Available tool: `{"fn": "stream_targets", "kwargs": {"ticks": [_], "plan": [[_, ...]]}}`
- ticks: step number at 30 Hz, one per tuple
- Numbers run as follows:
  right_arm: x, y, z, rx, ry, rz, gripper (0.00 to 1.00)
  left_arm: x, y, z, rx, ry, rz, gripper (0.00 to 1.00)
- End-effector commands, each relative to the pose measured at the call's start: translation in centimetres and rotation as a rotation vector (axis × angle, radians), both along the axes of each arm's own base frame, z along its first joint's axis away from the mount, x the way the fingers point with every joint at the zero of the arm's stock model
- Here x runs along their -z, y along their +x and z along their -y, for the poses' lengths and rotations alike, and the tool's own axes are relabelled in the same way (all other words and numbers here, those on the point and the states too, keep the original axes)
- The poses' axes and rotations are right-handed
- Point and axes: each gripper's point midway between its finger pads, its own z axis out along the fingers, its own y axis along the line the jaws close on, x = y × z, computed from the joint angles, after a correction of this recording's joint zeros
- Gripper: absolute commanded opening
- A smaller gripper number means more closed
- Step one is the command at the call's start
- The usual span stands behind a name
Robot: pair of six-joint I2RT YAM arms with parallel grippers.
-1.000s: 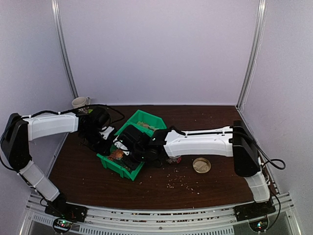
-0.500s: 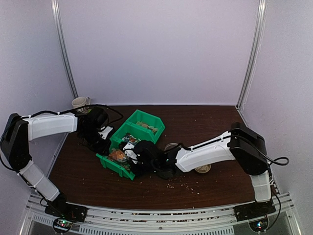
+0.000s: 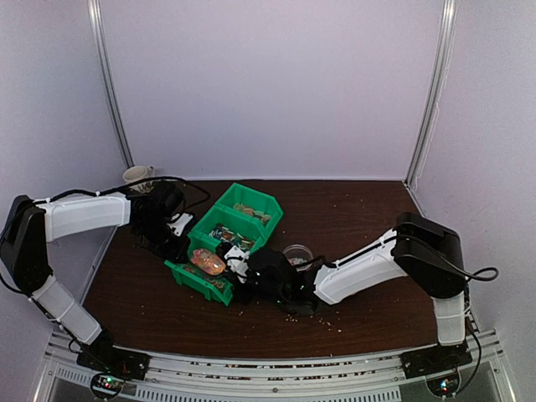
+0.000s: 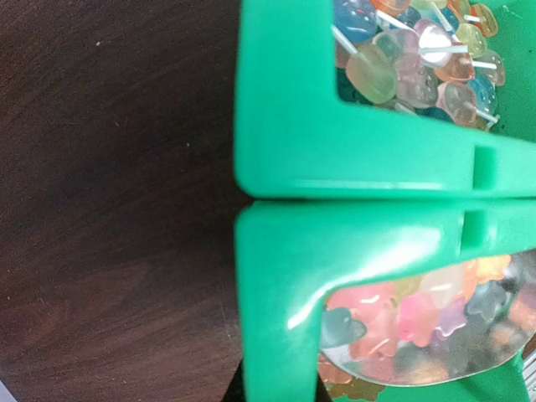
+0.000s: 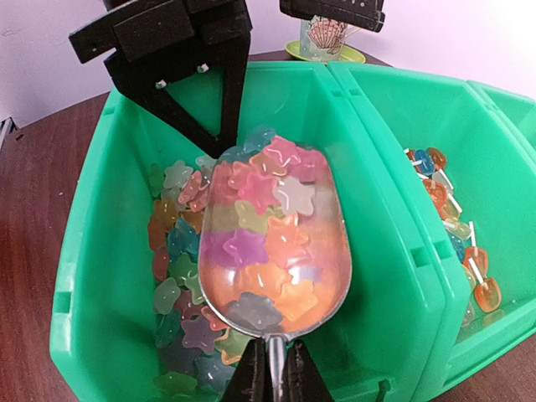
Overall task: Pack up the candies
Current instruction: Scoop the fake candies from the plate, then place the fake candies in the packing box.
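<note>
The right gripper (image 5: pixel 272 377), pinched shut on the handle of the scoop (image 5: pixel 272 251), held the candies (image 5: pixel 255 222) level above the green bin (image 5: pixel 88 251), likely against spilling; the left gripper (image 5: pixel 219 134) nipped the bin's wall, apparently steadying it.

The top external camera views the whole table (image 3: pixel 368 209) from high behind the arm bases (image 3: pixel 109 362). Both wrist cameras sit close at the green bins (image 3: pixel 228 239), left facing their walls, right looking along its scoop (image 5: pixel 272 243) inside; all views share them.
</note>
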Motion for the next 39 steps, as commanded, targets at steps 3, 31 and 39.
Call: {"fn": "stream_targets", "kwargs": {"ticks": [3,31,39], "plan": [[2.5,0.0,2.1,0.010,-0.075,0.000,0.00,-7.2,4.1,3.6,0.009,-0.248,0.223,0.00],[-5.7,-1.8,6.4,-0.021,0.133,0.205,0.00,-6.0,4.4,2.5,-0.034,-0.215,0.179,0.00],[-8.0,-1.5,8.7,0.043,0.142,0.269,0.00,-6.1,4.4,2.4,-0.036,-0.212,0.182,0.00]]}}
